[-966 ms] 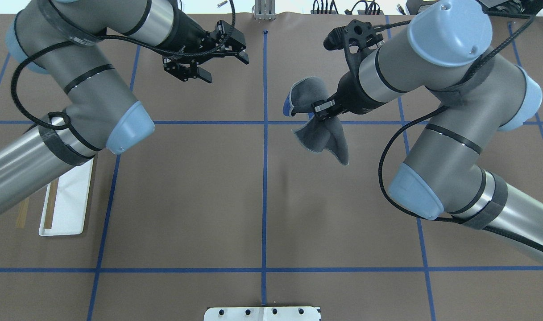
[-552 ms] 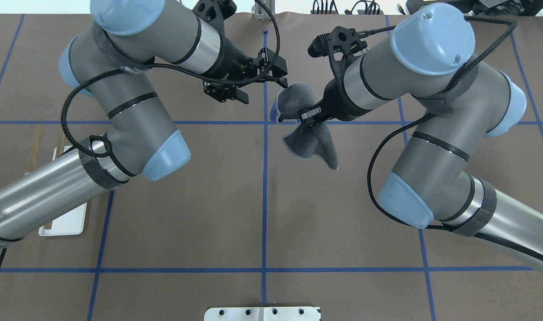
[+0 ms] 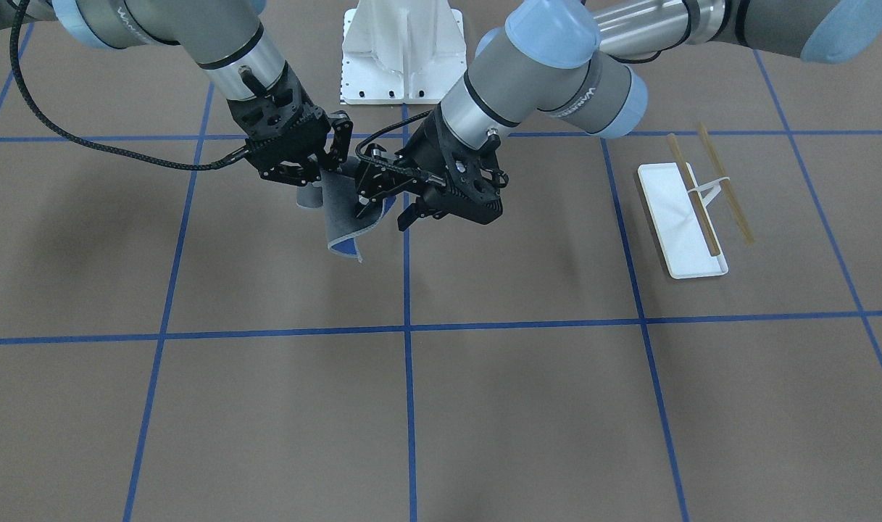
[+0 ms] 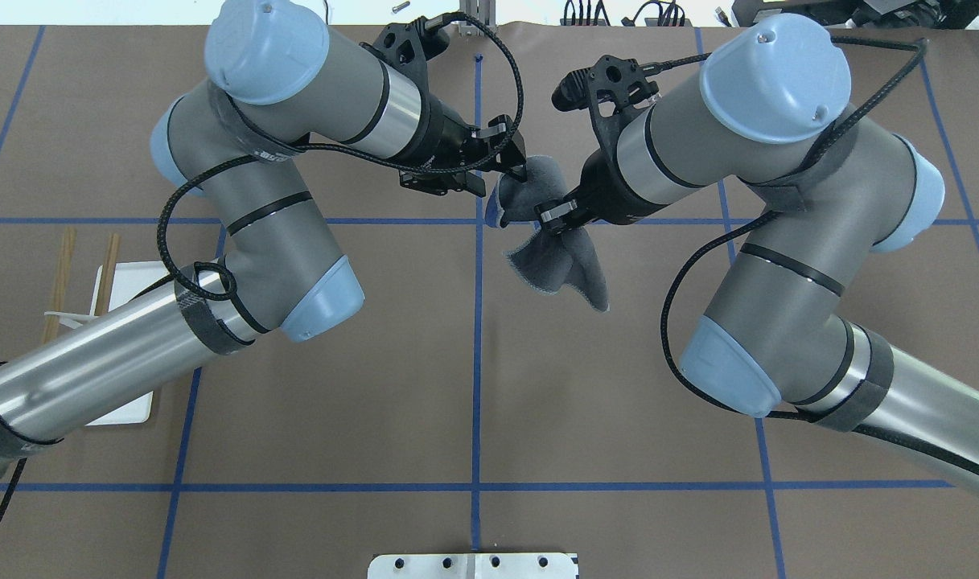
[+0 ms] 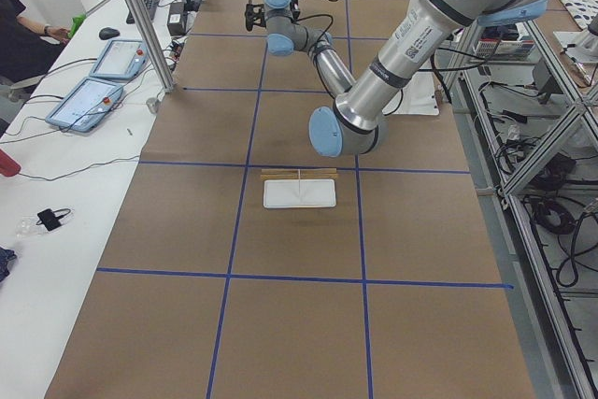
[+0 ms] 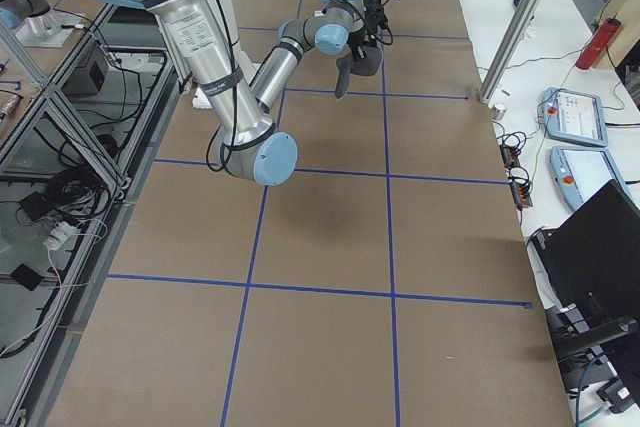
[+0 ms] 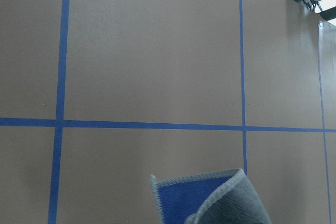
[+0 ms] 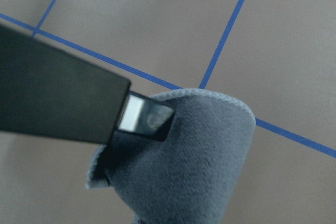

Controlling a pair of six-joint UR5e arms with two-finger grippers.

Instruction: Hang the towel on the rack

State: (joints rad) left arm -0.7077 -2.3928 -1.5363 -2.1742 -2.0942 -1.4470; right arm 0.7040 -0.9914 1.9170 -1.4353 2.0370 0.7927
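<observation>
Hanging clear of the brown table (image 4: 376, 362) from the right gripper (image 4: 555, 219): the towel (image 4: 565, 269), pinched at its bunched middle between closed jaws (pad pressed into the grey pile, per the right wrist view). Splays into two lobes, one above the pinch and one drooping below it. Shows its blue reverse at the lowest corner in the front-facing view. Sits just to the robot's right of the centre tape line (image 4: 476, 362), over the table's far half.

Level with the upper lobe, the left gripper (image 4: 501, 178): jaws apart, one fingertip at the cloth's edge, contact not certain. Blue corner of the cloth visible at the bottom edge of the left wrist view.

On the robot's left side of the table, well apart from the towel, the rack (image 3: 691, 217): white tray base flat, two wooden rods parallel above it. Partly covered by the left arm in the overhead view.

At the robot's edge of the table, on the centre line, a white bolted pedestal (image 3: 401, 58).
</observation>
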